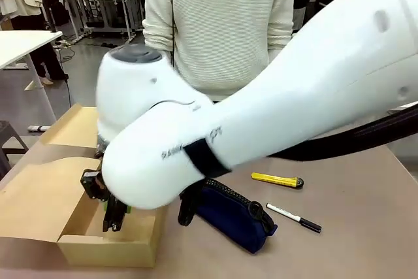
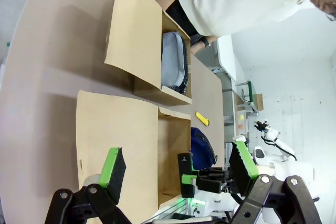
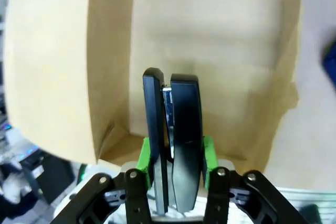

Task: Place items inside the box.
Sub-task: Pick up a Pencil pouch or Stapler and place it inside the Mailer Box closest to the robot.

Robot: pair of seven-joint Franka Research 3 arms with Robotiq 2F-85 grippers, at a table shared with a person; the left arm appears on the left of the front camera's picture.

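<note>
A black stapler (image 3: 173, 140) stands upright between the green pads of my right gripper (image 3: 173, 156), which is shut on it just over the open box (image 3: 210, 51). In the front view the right gripper (image 1: 112, 212) hangs at the box's (image 1: 111, 245) rim at the lower left, largely hidden behind the white arm. The box's flap lid (image 1: 32, 200) lies open to the left. A navy pouch (image 1: 236, 217), a yellow utility knife (image 1: 277, 180) and a white marker (image 1: 294, 217) lie on the table to the right. My left gripper (image 2: 177, 163) is open, raised off to the left of the box (image 2: 173, 140).
A second brown cardboard box (image 2: 157, 61) with a grey pouch (image 2: 173, 66) inside stands just beyond the task box, its flap (image 1: 72, 127) open. A person in a white sweater (image 1: 219, 24) stands at the far edge. The brown tabletop (image 1: 353, 227) is free at the right.
</note>
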